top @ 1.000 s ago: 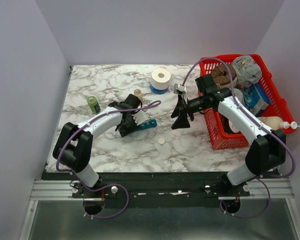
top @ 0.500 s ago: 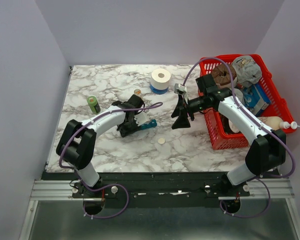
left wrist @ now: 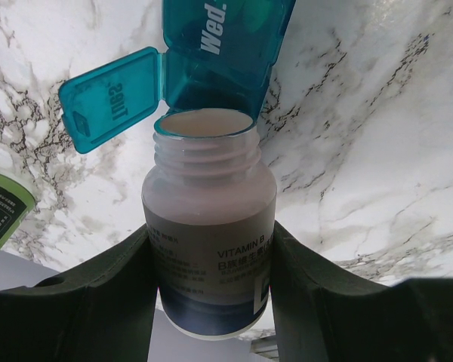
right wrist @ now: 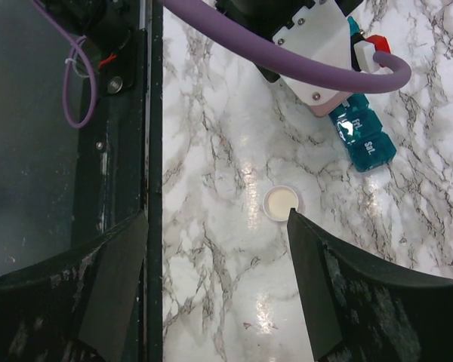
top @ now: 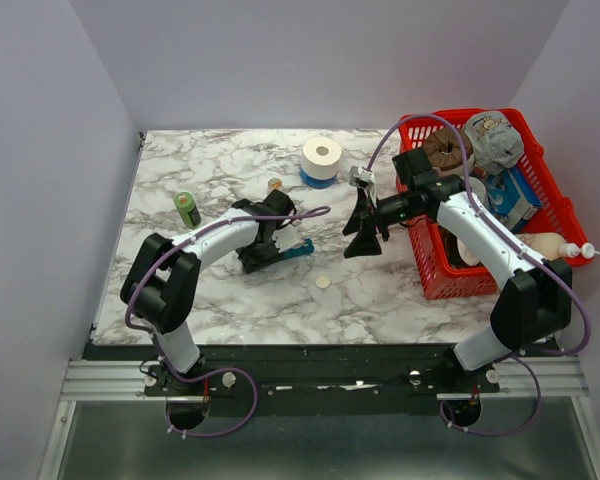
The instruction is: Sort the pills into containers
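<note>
Odds and ends on the marble counter
A red mesh basket stuffed with sundry items sits along the right edge, with a pale squeeze bottle poking out over its rim. A white tape roll stands near the back edge. A small amber jar and a green can are further left. A loose white cap lies mid-counter. An uncapped Vitamin B bottle shows its open mouth.

Two claws: the left claw and the right claw. One uncapped vitamin bottle sits between the left claw's fingers. One teal organizer strip lies just ahead of that claw, with one lid raised. One white cap lies near the right claw. One green can stands left of the left claw, and one red basket right of the right claw.
</note>
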Controlling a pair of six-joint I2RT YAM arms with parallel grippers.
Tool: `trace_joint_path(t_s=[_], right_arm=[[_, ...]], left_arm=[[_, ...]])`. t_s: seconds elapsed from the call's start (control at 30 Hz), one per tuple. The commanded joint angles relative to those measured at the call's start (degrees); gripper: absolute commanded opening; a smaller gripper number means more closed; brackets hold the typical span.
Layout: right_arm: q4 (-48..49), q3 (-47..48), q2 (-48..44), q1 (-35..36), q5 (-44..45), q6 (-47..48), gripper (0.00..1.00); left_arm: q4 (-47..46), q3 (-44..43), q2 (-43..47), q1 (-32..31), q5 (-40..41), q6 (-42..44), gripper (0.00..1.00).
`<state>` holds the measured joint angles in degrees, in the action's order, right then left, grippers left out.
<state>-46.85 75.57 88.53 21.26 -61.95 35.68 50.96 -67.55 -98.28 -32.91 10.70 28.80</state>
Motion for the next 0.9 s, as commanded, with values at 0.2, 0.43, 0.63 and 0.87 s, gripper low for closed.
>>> trace_joint_path(t_s=[0.2, 0.43, 0.63, 0.87], right_arm=[[-1.8, 1.7, 1.0, -0.8, -2.8, 1.6, 0.83], [-2.3, 1.8, 1.2, -1.0, -3.1, 1.8, 0.83], [-2.4, 1.8, 1.2, -1.1, -3.3, 1.8, 0.83], [-2.5, 1.9, 1.2, -1.4, -3.5, 2.0, 0.83]], left_arm=[[2.7, -2.6, -1.7, -1.6, 4.3, -1.0, 0.0], [3.3, -3.5, -2.2, -2.2, 5.4, -1.4, 0.0], [4.2, -4.5, -2.9, -2.6, 6.8, -1.0, 0.0], [4.8, -5.0, -3.9, -3.0, 7.9, -1.0, 0.0]])
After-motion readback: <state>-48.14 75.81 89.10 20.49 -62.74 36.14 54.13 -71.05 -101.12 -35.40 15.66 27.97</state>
